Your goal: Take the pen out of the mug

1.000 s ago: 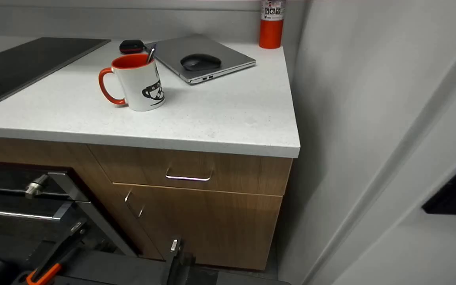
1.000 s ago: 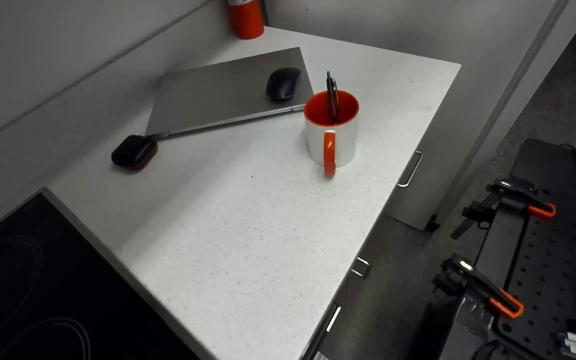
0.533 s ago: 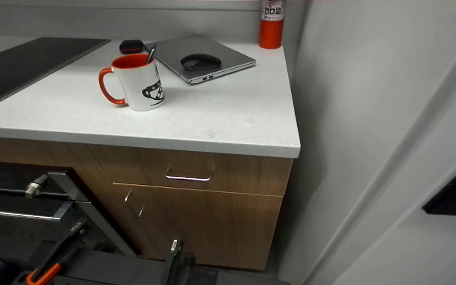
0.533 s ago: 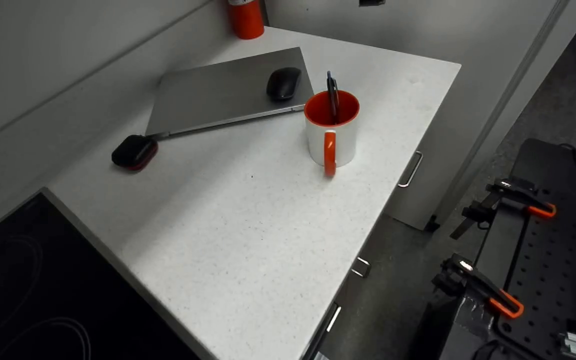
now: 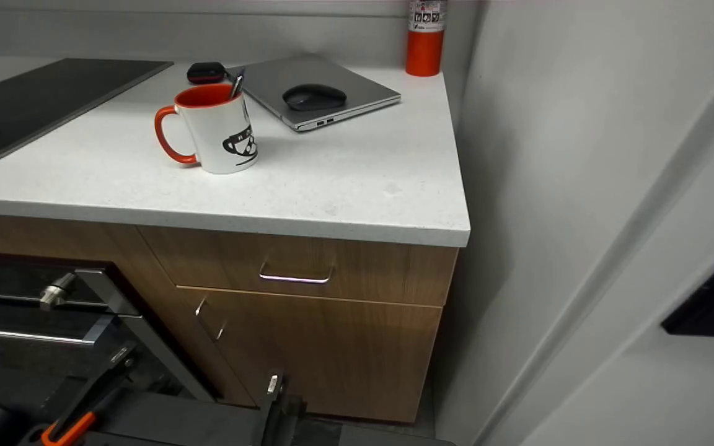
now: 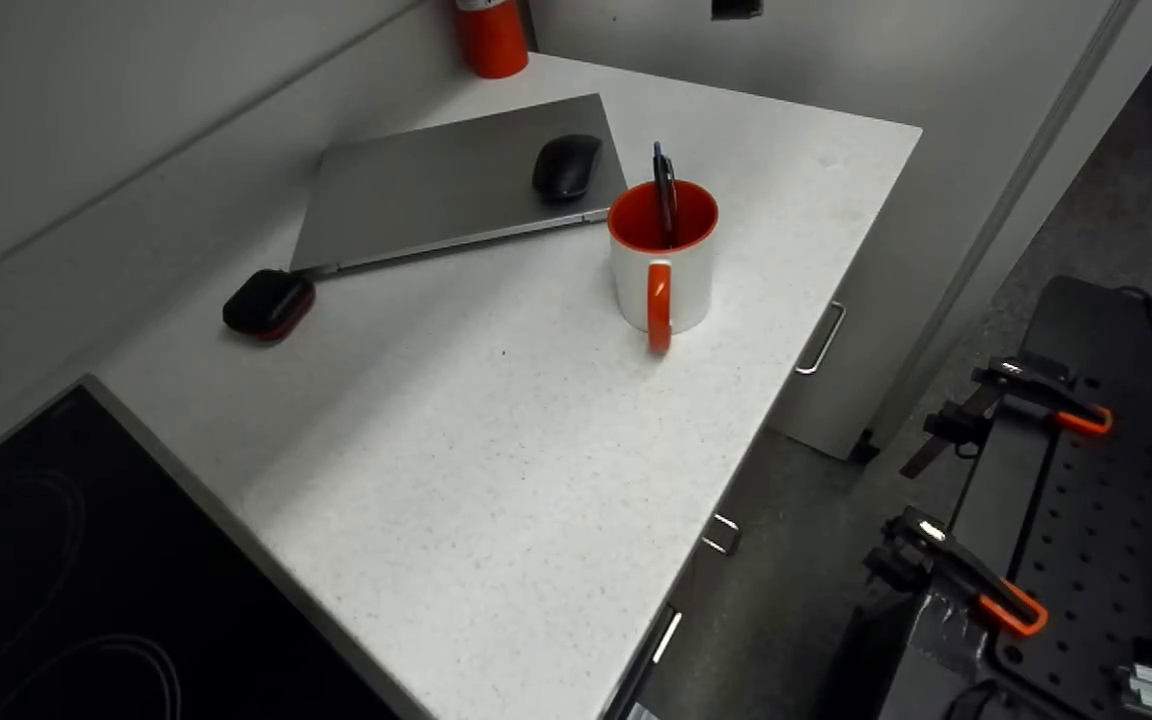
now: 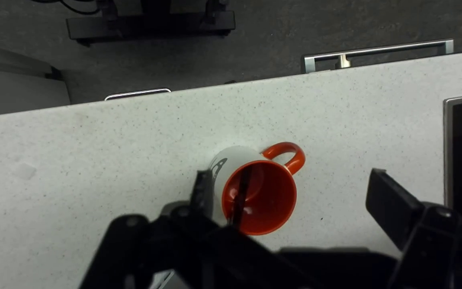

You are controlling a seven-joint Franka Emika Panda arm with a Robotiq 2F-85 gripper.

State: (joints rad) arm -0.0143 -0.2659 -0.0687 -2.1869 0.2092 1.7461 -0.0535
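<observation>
The white mug with red rim and handle stands upright on the counter, in both exterior views (image 5: 217,137) (image 6: 688,292) and the wrist view (image 7: 235,154). The black pen leans inside it, its upper end above the rim (image 5: 237,85) (image 6: 665,190). In the wrist view the pen (image 7: 242,192) runs along the mug's inside, its near end hidden behind my gripper. My gripper (image 7: 297,194) is open and empty, above the mug. In that view one finger overlaps the mug's left side and the other lies well to its right. In an exterior view only a dark fingertip (image 6: 737,9) shows at the top edge.
A closed laptop (image 5: 270,74) with a black mouse (image 5: 313,97) on it lies behind the mug. A small black-and-red case (image 6: 269,305), a red cylinder (image 5: 424,52) and a black cooktop (image 6: 56,580) are also there. A wall (image 5: 549,155) stands beyond the counter's end.
A dark fingertip has entered an exterior view at the top edge and has since moved slightly down and left. The mug and the pen have not moved.
</observation>
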